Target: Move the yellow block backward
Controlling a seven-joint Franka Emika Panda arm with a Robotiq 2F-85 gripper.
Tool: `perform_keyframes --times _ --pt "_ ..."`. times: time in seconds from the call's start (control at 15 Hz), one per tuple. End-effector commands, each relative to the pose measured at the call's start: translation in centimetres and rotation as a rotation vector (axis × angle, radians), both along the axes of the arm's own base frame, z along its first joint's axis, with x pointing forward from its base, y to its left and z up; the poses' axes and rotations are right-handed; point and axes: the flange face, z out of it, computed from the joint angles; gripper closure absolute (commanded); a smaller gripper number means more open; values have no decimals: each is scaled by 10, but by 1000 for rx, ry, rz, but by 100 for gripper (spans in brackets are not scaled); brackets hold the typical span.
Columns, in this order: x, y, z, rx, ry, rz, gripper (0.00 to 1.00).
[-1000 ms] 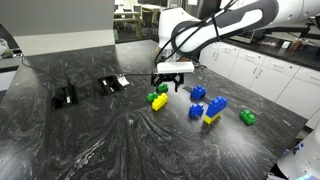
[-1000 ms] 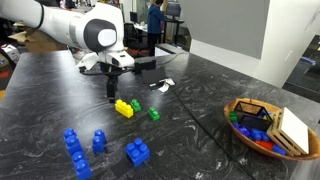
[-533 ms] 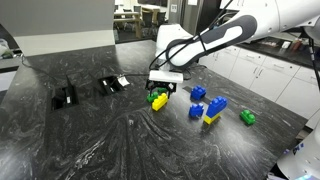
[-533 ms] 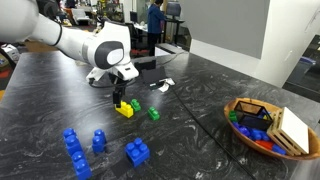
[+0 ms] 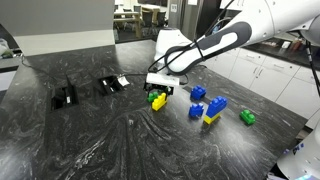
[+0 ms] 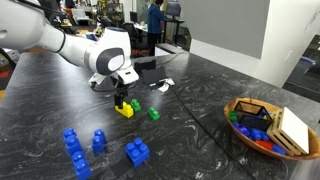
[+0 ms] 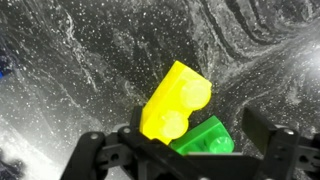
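The gripper (image 7: 183, 146) hung released, jaws spread wide astride the yellow block (image 7: 175, 100). The block lay on the black marbled countertop (image 7: 80, 50), touching a green brick (image 7: 207, 137), with bare surface beyond its far end.

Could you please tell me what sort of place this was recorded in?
Probably an office or lab kitchenette: a long dark marbled counter, white cabinets along the wall behind it, and a person standing in an open workspace beyond.

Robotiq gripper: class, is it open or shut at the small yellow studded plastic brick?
Open: in the wrist view the fingers of the gripper stand apart, either side of the yellow studded plastic brick, gaps showing.
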Motion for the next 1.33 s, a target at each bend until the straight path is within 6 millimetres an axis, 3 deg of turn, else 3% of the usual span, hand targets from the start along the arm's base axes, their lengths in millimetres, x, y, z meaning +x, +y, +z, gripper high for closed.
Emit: perform_keyframes --times 0.0,0.13,0.27,0.73,0.87,1.27 --pt "-3 0 -5 10 1 -13 0" --pt "-4 1 -8 12 9 -11 0" --pt "-5 2 -9 14 11 -9 28" --pt "-9 0 -17 6 30 -5 76" --pt "-10 -1 -11 -1 18 0 89" --pt "-22 -1 27 -7 -7 17 90"
